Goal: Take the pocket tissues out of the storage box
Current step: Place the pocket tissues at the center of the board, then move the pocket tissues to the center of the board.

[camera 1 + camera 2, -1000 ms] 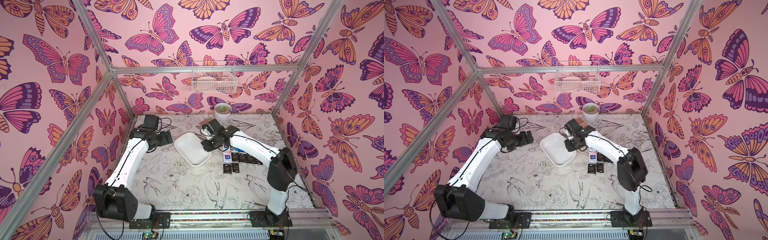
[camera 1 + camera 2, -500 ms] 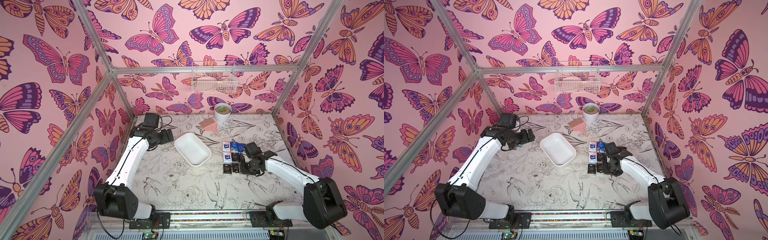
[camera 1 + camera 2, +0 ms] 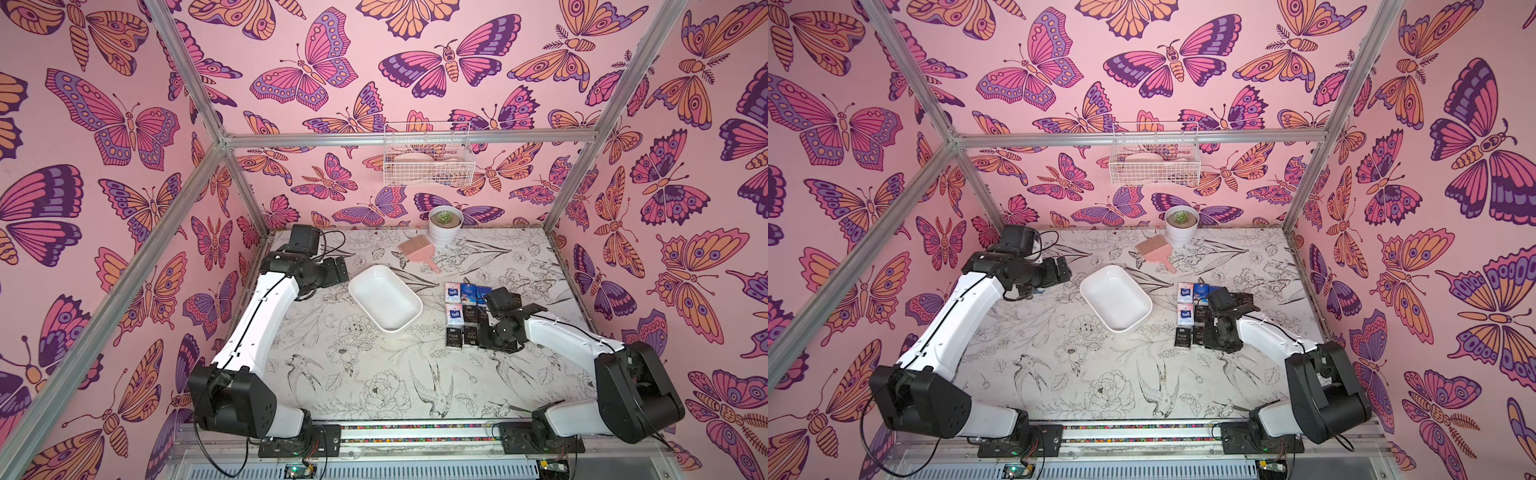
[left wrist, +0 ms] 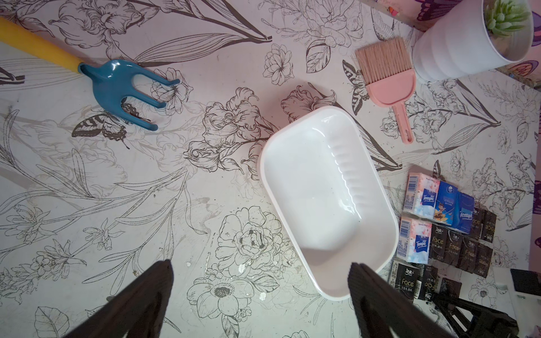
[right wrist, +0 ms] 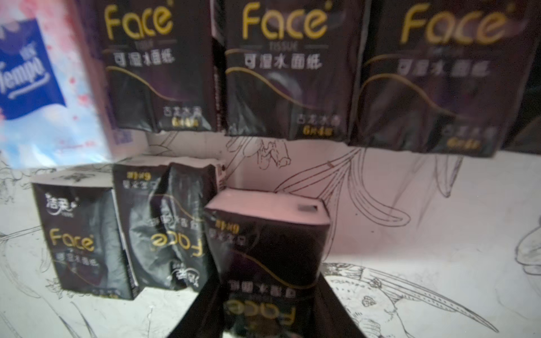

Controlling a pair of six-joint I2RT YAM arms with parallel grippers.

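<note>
The white storage box (image 3: 384, 301) (image 3: 1115, 299) (image 4: 316, 199) lies slantwise mid-table with nothing in it. The pocket tissues (image 3: 461, 316) (image 3: 1190, 316) (image 4: 448, 234) lie in rows on the table just right of it: white-pink and blue ones in the far rows, black ones nearer. My right gripper (image 3: 485, 338) (image 3: 1210, 336) (image 5: 263, 292) is low over the right end of the near row. A black packet (image 5: 266, 243) sits between its fingers, which lie against both its sides. My left gripper (image 3: 343, 270) (image 3: 1065, 270) (image 4: 260, 264) hovers open left of the box, holding nothing.
A pink hand brush (image 3: 417, 249) and a white plant pot (image 3: 445, 224) stand behind the box. A white wire basket (image 3: 428, 164) hangs on the back wall. A blue garden fork (image 4: 123, 85) with a yellow handle lies at the far left.
The right arm swung from the box's far end over to the packets on the right and has stayed low there. The left arm has hardly moved.
</note>
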